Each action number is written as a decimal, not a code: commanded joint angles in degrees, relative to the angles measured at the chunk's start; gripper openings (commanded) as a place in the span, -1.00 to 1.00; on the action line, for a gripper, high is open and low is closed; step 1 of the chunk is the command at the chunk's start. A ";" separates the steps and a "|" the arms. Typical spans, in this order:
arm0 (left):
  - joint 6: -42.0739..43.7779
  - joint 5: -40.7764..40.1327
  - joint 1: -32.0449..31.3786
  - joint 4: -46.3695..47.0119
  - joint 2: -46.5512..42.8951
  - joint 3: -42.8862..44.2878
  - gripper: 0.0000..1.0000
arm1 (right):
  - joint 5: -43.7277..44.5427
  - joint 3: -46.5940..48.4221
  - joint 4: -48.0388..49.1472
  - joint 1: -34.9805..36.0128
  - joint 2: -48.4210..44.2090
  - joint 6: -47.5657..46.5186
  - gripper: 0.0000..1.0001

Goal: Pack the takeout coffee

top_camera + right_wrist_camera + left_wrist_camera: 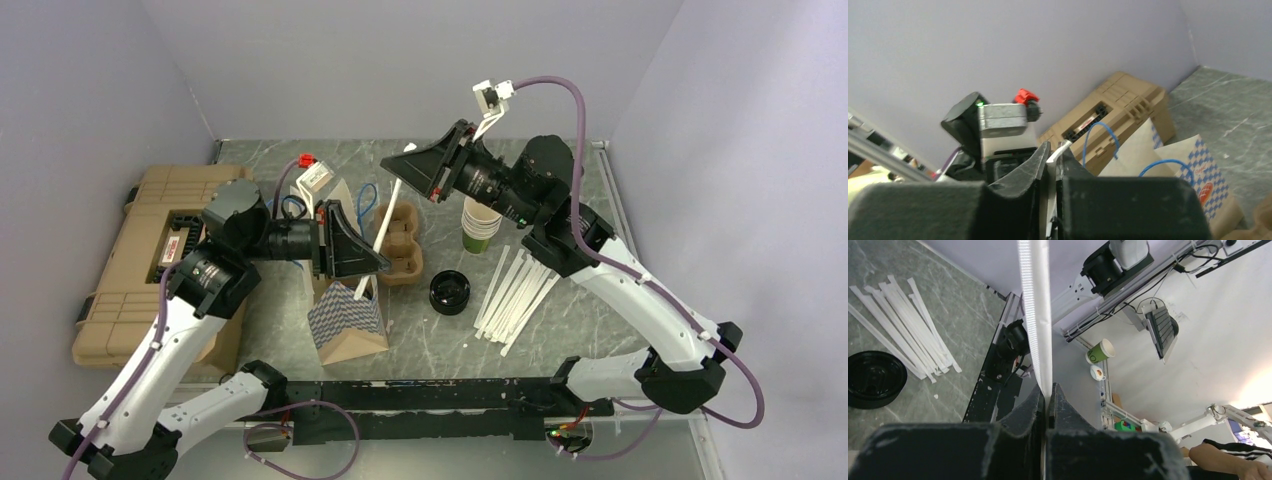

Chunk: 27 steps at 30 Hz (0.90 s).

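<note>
The takeout coffee things are in view. A long white wrapped straw (390,205) slants up over the table, held at both ends. My left gripper (383,265) is shut on its lower part, above the blue-checked paper bag (345,320). In the left wrist view the straw (1035,315) rises straight out of the closed left gripper (1047,387). My right gripper (388,163) pinches the upper end. In the right wrist view the straw tip (1064,148) sticks out between the nearly closed fingers of the right gripper (1055,150).
A brown cardboard cup carrier (405,250) sits behind the bag. Lidless cups with a green base (480,228) are stacked under the right arm. Black lids (450,292) and several loose wrapped straws (515,290) lie at centre right. A tan case (140,260) fills the left side.
</note>
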 commanded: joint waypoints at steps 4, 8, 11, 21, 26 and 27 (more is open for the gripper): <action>5.80 -0.70 -0.10 -4.41 -0.80 0.87 -0.97 | -0.65 0.58 1.67 0.63 -1.07 -0.22 -1.00; 9.72 -7.28 -0.07 -11.65 -0.81 3.41 -0.58 | 1.17 0.35 0.75 0.83 -1.27 -1.92 -1.00; 12.70 -14.82 -0.06 -17.71 -1.57 6.73 -0.28 | 2.29 1.57 -0.45 1.15 -0.43 -4.00 -1.00; 18.69 -47.60 -0.08 -34.63 -8.33 17.69 0.61 | 9.75 12.81 -2.19 7.69 8.23 -16.62 -1.00; 18.05 -54.20 -0.08 -37.03 -11.66 16.57 0.62 | 19.79 18.20 0.83 13.47 15.60 -27.64 -1.00; 17.83 -54.59 -0.09 -37.22 -12.31 16.07 0.61 | 21.48 18.06 2.50 14.14 16.60 -29.30 -1.00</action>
